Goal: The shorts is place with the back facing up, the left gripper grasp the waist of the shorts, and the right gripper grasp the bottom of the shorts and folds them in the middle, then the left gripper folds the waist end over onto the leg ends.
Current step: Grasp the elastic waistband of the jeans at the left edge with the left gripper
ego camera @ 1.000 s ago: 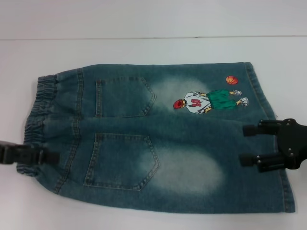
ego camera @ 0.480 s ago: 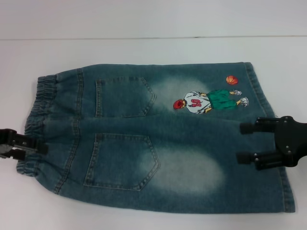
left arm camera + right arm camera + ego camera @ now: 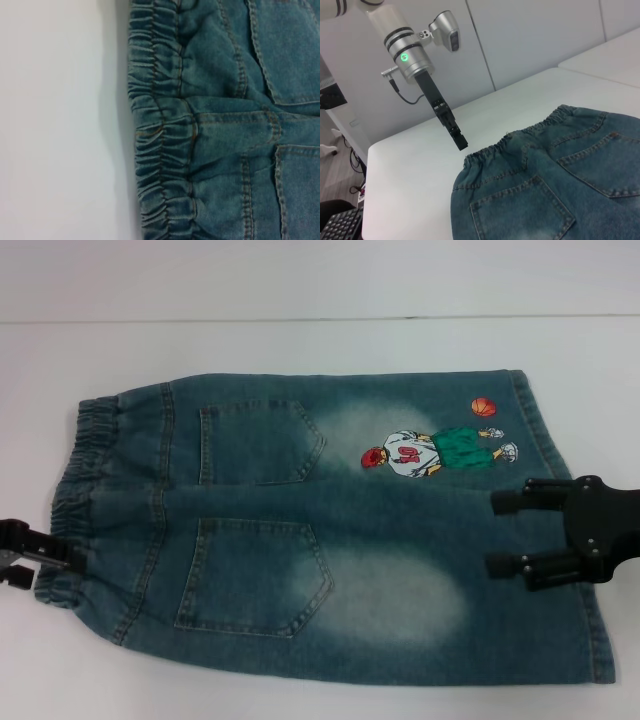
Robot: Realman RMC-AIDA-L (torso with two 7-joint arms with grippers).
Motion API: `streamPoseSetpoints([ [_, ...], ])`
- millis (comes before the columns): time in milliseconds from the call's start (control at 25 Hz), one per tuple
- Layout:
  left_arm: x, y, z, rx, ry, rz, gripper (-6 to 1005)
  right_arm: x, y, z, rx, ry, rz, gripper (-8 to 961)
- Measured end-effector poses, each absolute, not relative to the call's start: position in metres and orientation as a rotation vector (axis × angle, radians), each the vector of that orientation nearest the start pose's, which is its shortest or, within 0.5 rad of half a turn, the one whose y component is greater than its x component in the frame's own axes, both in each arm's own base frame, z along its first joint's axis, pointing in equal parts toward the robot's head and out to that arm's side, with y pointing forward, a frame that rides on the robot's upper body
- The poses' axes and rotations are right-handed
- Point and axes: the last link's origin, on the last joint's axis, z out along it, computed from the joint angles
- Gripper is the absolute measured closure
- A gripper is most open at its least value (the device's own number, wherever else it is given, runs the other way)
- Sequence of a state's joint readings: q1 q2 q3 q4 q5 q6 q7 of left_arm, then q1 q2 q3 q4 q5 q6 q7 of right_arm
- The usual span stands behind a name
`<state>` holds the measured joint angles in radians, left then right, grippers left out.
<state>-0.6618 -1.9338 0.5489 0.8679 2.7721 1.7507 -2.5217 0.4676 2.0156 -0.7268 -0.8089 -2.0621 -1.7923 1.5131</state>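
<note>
The shorts (image 3: 330, 530) lie flat with the back pockets up. The gathered waist (image 3: 80, 480) is at the left and the leg ends (image 3: 575, 540) are at the right. My left gripper (image 3: 60, 552) sits at the waist's near left corner, its tip just at the band's edge. It shows as two open black fingers holding nothing, and in the right wrist view this left gripper (image 3: 461, 145) hovers beside the elastic band (image 3: 520, 137). The left wrist view shows the waist (image 3: 160, 150) and the tops of the back pockets. My right gripper (image 3: 497, 533) stands open over the leg ends, below the embroidered cartoon (image 3: 435, 452).
The white table (image 3: 320, 350) runs all round the shorts, with its far edge (image 3: 300, 318) behind them. In the right wrist view the table's corner (image 3: 375, 150) drops off to the floor, where a keyboard (image 3: 340, 225) lies.
My left gripper has drawn back leftward off the waist to its edge. My right gripper has crept slightly left and up over the leg ends. The shorts have not moved.
</note>
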Motion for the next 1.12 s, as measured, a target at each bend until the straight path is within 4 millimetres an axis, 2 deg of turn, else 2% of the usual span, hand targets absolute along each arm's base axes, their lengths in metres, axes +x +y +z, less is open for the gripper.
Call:
streamPoseSetpoints([
  [360, -0.3138, 0.3338, 0.0898, -2.105, -1.979, 0.166, 126, 0.2720, 0.3023, 0.0337, -2.946, 0.666, 0.514, 30],
  [680, -0.3124, 0.3373, 0.0898, -2.100, -1.966, 0.169, 126, 0.2704, 0.3063, 0.0311, -2.938, 0.658, 0.501, 33],
  [1120, -0.3213, 0.3377, 0.0858, -2.060, -1.964, 0.199, 127, 0.2714, 0.3086, 0.0290, -2.925, 0.657, 0.486, 38],
])
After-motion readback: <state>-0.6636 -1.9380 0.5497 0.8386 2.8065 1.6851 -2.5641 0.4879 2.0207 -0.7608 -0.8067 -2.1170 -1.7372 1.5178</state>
